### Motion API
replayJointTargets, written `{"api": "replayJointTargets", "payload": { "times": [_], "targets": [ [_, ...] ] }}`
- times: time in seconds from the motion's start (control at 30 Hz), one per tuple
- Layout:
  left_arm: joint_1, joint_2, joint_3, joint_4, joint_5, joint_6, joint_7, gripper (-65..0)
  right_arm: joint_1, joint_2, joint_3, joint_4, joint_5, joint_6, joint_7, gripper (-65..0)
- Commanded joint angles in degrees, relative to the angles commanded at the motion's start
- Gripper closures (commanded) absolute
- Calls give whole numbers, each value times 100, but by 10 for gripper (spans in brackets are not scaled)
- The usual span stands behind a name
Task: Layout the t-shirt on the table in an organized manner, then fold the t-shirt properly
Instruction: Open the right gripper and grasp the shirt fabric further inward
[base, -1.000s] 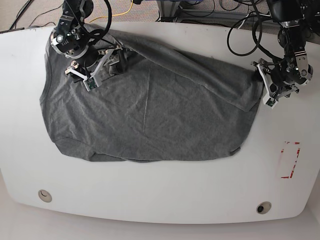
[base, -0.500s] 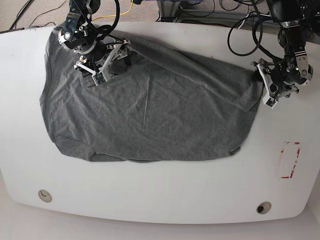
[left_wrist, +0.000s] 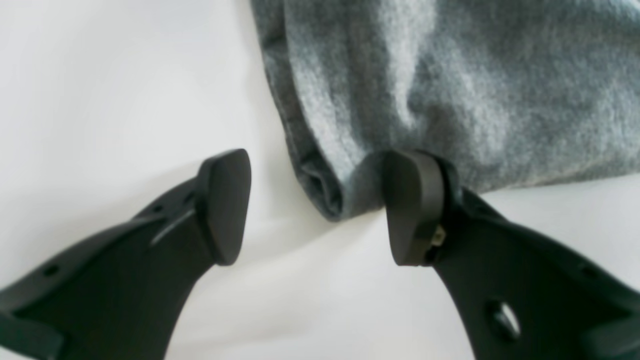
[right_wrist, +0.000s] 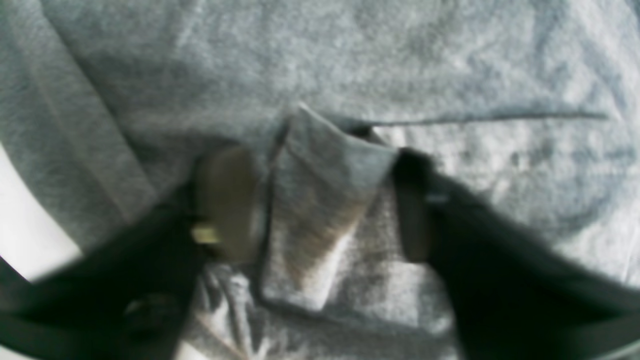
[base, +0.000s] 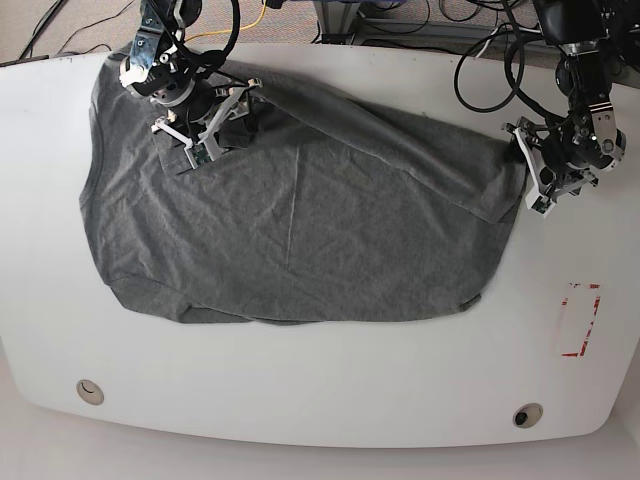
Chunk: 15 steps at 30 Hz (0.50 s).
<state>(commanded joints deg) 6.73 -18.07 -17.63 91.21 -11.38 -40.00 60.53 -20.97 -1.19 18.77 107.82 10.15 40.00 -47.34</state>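
The left claw (left_wrist: 317, 207) stood wide at the t-shirt (base: 300, 230) corner, one pad against the hem. The right claw (right_wrist: 320, 200), equally wide, straddled a small fold. Spread crookedly over the bench (base: 330, 400), the cloth might bunch if either closed off-centre.

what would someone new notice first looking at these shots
The grey t-shirt sprawls wrinkled across the middle of the white table. The right gripper sits over its far corner with a raised fold of cloth between open fingers. The left gripper is open at the shirt's opposite edge, one finger touching the hem.
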Motion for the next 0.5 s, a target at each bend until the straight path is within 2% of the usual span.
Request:
{"api": "replayJointTargets", "payload": {
  "times": [0.07,0.2,0.4,0.5],
  "targets": [
    [0,0,0,0,0,0,0,-383,9,0,0,0,0,0,0,0],
    [0,0,0,0,0,0,0,-383,-18,0,0,202,-9,0,0,-22],
    [0,0,0,0,0,0,0,-383,-18,9,0,607,-9,0,-18,0],
    [0,0,0,0,0,0,0,-383,18,123,0,659,-18,0,-18,0]
  ]
}}
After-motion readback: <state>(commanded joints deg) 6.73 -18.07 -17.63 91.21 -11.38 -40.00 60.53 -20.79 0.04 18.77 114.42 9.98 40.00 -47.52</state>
